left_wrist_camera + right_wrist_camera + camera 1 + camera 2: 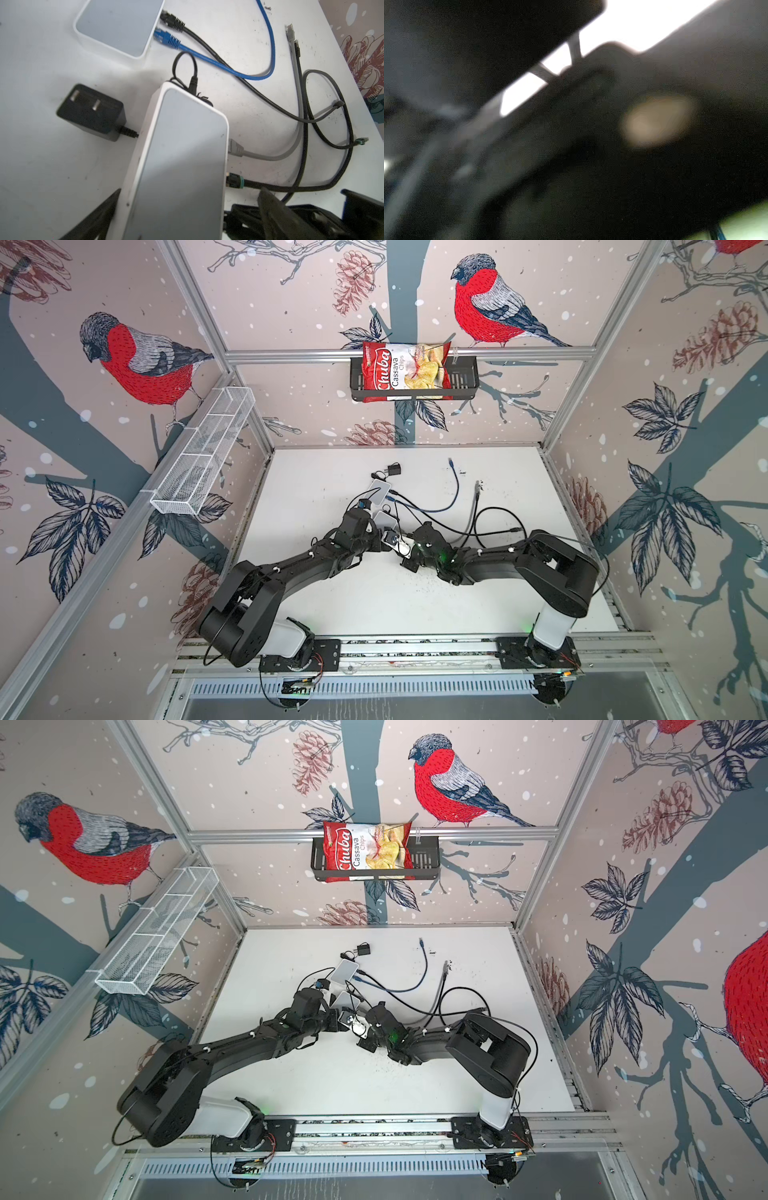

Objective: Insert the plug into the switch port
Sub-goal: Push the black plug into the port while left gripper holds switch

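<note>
The near switch (178, 158), a white box with a grey top, lies between the fingers of my left gripper (190, 193). That gripper is open, and one finger (276, 209) stands clear of the box's side. A black plug with a teal collar (233, 180) sits at a port on the switch's side, next to a grey plug (235, 148). In both top views the near switch (384, 519) lies between the two wrists. My right gripper (409, 535) is close beside it. The right wrist view is dark and blurred, so its jaws are hidden.
A second switch (116, 25) lies farther back with a black plug (173, 20) and a blue plug (166, 38) in it. A black power adapter (91, 112) rests beside the near switch. Loose cables (301, 108) loop across the white table (374, 593). A white wire basket (203, 456) hangs on the left wall.
</note>
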Controlling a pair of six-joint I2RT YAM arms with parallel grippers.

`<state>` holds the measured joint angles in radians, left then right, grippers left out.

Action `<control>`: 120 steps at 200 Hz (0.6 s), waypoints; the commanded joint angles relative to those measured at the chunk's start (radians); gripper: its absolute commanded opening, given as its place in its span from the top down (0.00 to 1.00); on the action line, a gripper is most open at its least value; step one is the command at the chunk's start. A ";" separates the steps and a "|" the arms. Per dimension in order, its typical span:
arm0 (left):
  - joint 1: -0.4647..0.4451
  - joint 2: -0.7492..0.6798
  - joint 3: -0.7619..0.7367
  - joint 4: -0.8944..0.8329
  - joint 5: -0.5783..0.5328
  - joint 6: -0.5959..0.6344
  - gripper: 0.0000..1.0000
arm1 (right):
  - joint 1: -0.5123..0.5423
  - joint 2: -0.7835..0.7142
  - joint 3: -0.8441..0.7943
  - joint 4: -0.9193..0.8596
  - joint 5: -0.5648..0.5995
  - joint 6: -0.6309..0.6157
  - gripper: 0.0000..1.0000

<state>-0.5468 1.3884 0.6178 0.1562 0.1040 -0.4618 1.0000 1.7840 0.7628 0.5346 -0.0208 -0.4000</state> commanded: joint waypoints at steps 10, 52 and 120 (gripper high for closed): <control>0.007 -0.035 0.023 0.116 0.075 0.040 0.02 | -0.003 0.014 0.004 -0.115 -0.077 -0.061 0.84; 0.008 -0.009 0.009 0.093 0.107 0.029 0.02 | -0.004 0.028 -0.005 -0.107 -0.079 -0.054 0.85; 0.005 -0.029 -0.137 0.221 0.083 -0.056 0.02 | -0.006 0.025 -0.028 -0.077 -0.070 -0.044 0.93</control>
<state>-0.5388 1.3891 0.4953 0.2485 0.1631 -0.4992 0.9947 1.8065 0.7460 0.5026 -0.0917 -0.4458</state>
